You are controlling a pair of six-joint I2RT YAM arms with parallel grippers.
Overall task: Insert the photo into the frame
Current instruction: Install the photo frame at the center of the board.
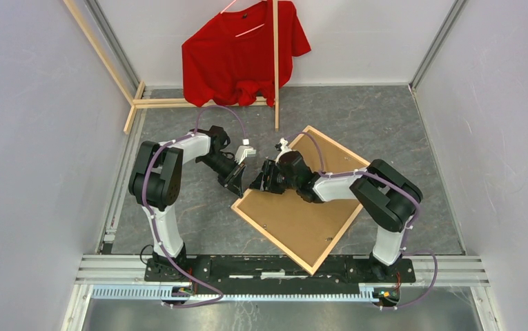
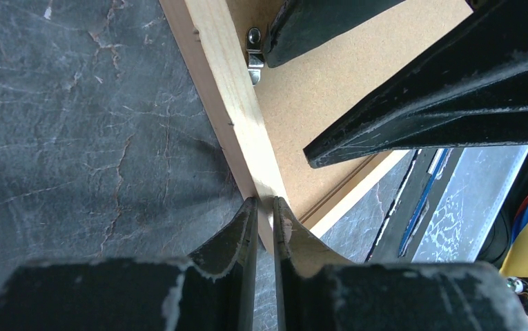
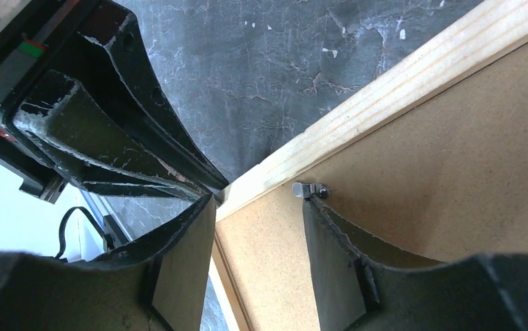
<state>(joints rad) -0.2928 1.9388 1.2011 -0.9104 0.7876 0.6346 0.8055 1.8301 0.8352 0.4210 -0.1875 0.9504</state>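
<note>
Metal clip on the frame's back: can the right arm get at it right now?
Likely yes. The right gripper hangs open over the backing board, one finger right beside the metal clip, nothing between them; the left gripper sits outside the frame.

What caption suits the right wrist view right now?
Right gripper, jaws open, poised over a metal clip on the backing board, just inside the frame rail.

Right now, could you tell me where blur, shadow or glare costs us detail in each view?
Top external view: evenly lit and sharp, no glare on the frame. Left wrist view: the left hand is dark and soft up close, the frame's wood crisp. Right wrist view: washed-out white at lower left; the metal clip glints.
</note>
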